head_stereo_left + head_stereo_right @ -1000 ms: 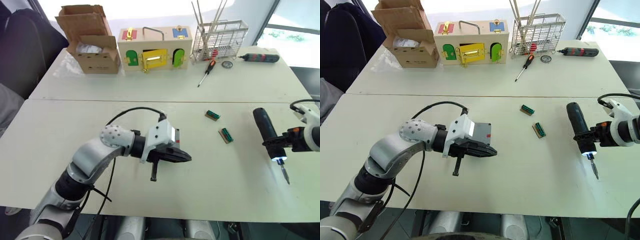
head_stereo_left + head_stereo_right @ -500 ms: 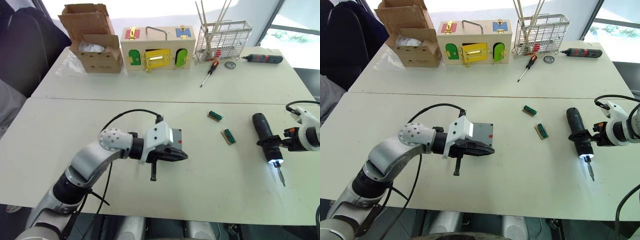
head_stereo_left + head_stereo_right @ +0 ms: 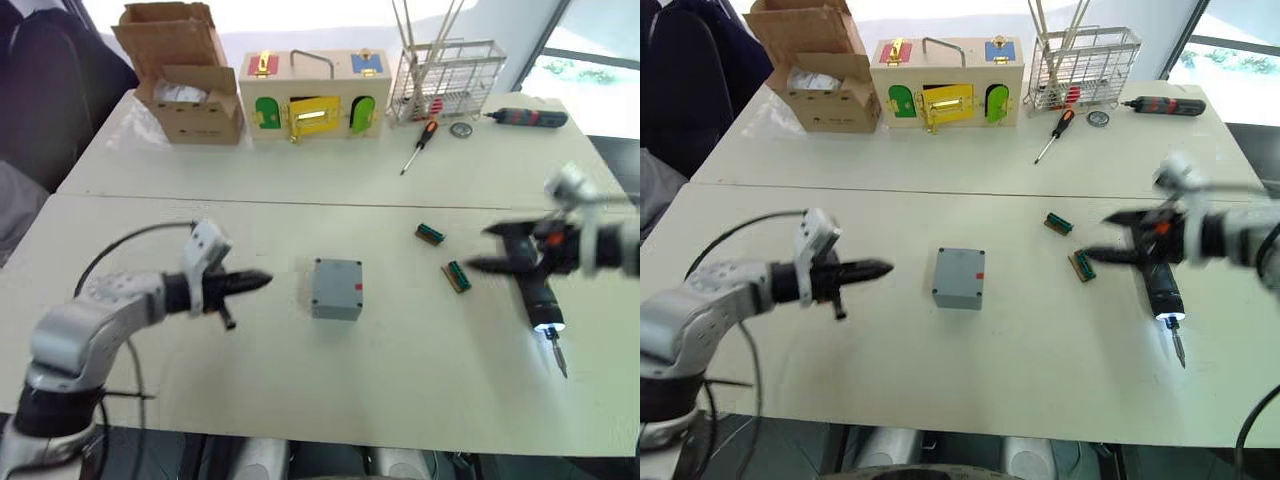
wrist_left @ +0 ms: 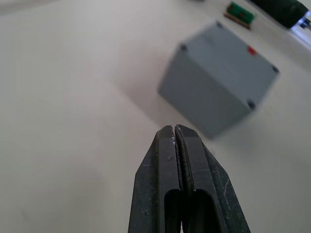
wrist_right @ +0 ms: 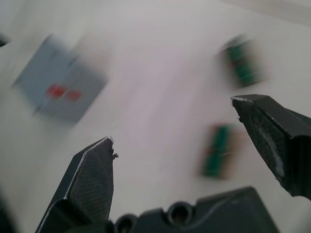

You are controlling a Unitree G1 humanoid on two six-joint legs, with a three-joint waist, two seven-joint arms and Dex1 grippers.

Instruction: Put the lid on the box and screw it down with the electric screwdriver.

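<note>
The grey box [image 3: 334, 310] stands in the middle of the near table with the lid [image 3: 336, 278] lying flat on top. The lid's corner holes [image 4: 183, 47] are visible, and there is a red mark at its right edge. My left gripper [image 3: 262, 280] is shut and empty, a short way left of the box and pointing at it. The electric screwdriver [image 3: 538, 295] lies on the table at the right, its tip light on and its bit toward the front edge. My right gripper [image 5: 173, 120] is open and empty, over the screwdriver's rear end and pointing left.
Two small green connector pieces [image 3: 429, 233] [image 3: 456, 274] lie between the box and the screwdriver. On the far table are a cardboard box [image 3: 185, 85], a wooden box with coloured doors [image 3: 310, 100], a wire rack [image 3: 445, 80], a red-and-black manual screwdriver [image 3: 418, 143] and a slim black tool [image 3: 525, 117].
My left gripper has drawn back to the left from over the box, leaving box and lid uncovered. My right gripper has swung left over the screwdriver's rear and is open.
</note>
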